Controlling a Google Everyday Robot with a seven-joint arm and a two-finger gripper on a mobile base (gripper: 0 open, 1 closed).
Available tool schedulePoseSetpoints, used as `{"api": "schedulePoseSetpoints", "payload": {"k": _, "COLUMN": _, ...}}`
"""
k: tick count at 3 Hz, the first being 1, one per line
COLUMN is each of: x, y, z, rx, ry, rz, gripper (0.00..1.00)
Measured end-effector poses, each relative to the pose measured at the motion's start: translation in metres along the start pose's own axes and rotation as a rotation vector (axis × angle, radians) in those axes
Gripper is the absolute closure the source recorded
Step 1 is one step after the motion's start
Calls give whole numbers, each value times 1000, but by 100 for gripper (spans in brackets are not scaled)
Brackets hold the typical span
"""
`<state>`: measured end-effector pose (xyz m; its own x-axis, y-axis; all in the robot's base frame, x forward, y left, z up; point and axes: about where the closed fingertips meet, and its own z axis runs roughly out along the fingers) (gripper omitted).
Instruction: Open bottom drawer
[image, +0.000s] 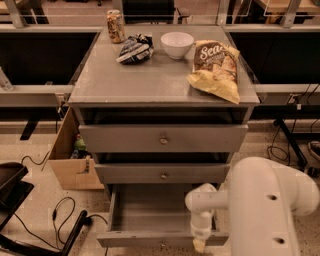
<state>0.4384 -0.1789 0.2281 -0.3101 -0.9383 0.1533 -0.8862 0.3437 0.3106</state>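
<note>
Camera view is looking down on a grey desk (150, 82) with three drawers stacked under it. The bottom drawer (150, 210) is standing pulled well out toward the viewer, its bare inside showing and its front panel lying at the lower edge of the picture. The middle drawer (162, 174) and the top drawer (163, 138) are sitting further back, each showing a small round knob at its centre.

The robot's white arm (270, 210) is filling the lower right corner, and the gripper (199, 245) is pointing downward at the right part of the bottom drawer's front panel (whether the gripper is clenched or released, I cannot tell).

On the desk, a can (116, 26) is standing at the far left corner. A dark crumpled wrapper (135, 48) is lying just beside it, and a white bowl (177, 44) is sitting near the far edge. A yellow chip bag (216, 70) is lying toward the right edge.

A cardboard box (70, 160) is resting on the floor beside the desk's left side, and black cables (60, 220) are trailing across the floor near it.
</note>
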Motion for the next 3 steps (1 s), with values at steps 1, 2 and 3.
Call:
{"api": "schedulePoseSetpoints", "payload": {"k": 1, "x": 61, "y": 91, "z": 17, "rx": -192, "ry": 13, "rz": 124, "gripper": 100}}
{"api": "schedulePoseSetpoints", "payload": {"k": 2, "x": 62, "y": 100, "z": 20, "rx": -199, "ry": 11, "rz": 121, "gripper": 74}}
{"api": "schedulePoseSetpoints", "payload": {"k": 3, "x": 43, "y": 94, "z": 4, "rx": -101, "ry": 5, "rz": 50, "gripper": 51}}
